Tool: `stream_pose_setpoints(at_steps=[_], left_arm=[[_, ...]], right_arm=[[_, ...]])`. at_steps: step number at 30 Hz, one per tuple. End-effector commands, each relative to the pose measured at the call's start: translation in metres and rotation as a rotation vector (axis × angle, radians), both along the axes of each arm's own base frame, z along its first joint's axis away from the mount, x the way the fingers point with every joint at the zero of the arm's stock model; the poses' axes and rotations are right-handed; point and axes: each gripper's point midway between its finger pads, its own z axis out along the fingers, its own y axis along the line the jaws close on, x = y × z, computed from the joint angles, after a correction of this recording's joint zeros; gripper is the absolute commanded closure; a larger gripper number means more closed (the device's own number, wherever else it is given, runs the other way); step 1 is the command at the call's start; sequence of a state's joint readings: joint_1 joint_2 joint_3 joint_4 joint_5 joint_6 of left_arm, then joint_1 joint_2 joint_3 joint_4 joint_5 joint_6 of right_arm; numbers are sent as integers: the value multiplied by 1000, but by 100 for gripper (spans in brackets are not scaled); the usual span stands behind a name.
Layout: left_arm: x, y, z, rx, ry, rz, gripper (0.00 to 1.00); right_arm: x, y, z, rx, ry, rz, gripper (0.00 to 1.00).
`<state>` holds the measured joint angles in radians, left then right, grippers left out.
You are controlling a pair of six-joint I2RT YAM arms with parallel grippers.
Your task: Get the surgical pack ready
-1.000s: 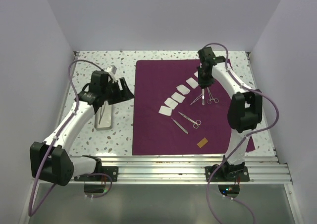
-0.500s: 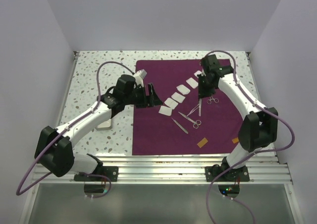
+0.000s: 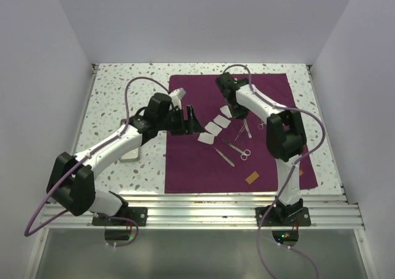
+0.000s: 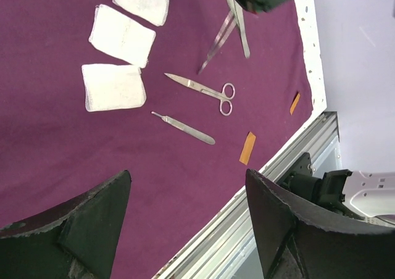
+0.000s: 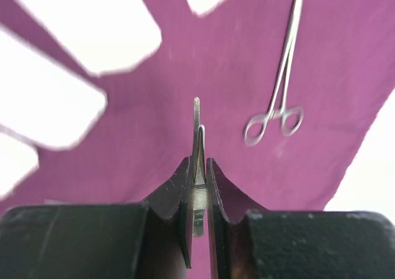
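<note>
Right gripper (image 5: 197,168) pinching thin forceps (image 5: 197,121) by one end: I judge they may swivel or slip. Left gripper (image 4: 188,189), wide and empty, hovers close; our arms could clash.

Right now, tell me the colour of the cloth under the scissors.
Dark purple cloth, clearest in top external view.

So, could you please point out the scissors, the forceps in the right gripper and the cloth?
scissors (image 4: 199,88): left wrist view, on the blades by the pivot.
forceps (image 5: 199,168): right wrist view, midway along the shaft.
cloth (image 3: 197,168): top view, bare front-left part.
</note>
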<state>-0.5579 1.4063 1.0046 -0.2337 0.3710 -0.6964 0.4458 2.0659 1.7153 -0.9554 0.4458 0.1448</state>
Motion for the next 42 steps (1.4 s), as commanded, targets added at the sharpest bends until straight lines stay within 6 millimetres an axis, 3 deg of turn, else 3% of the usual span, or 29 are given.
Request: stream_pose_setpoints(at_steps=[1,9,12,13,15,16,17,18,19,20,21,23,25,26,34,42], left_arm=[[5,-8,12,-16,-43,-43,21],[5,-11,-1,4,-24,-73,21],[8,-16,7,-16,-39,-96,20],[9,-18,12,-28,-53,-100,19],[12,-21,28,-61,-98,-104,18],[14,-22,32,-72,-115,-102,18],[14,-23,35,-85,-119,-97,18],[16,-25,42,-105,-145,-92,18],[14,-27,45,-116,-155,-95,18],[14,-27,44,-114,-157,-88,18],[13,-29,45,-113,-163,-87,18],[6,-36,42,-96,-168,-99,19],[-4,-43,39,-82,-158,-115,21],[-4,-44,36,-66,-154,-101,22],[-25,-59,33,-56,-149,-115,26],[-32,-53,8,31,-90,-95,47]], right_arm=[[28,-13,36,-204,-164,-24,100],[48,-34,65,-362,-333,-70,100],[42,-19,58,-192,-252,-61,100],[32,4,48,-41,-181,-31,100],[7,25,46,126,-108,-62,100],[-5,41,61,250,-100,-53,100],[-21,66,63,406,-42,-34,100],[-36,78,56,497,-9,-83,100],[-46,86,77,588,-34,-92,100],[-59,102,80,696,9,-94,100],[-67,110,77,763,23,-160,100],[-84,127,92,902,62,-187,100],[-95,141,89,995,103,-280,100],[-98,151,101,1063,93,-296,100],[-118,157,106,1074,95,-319,100],[-123,160,117,1101,97,-294,100]])
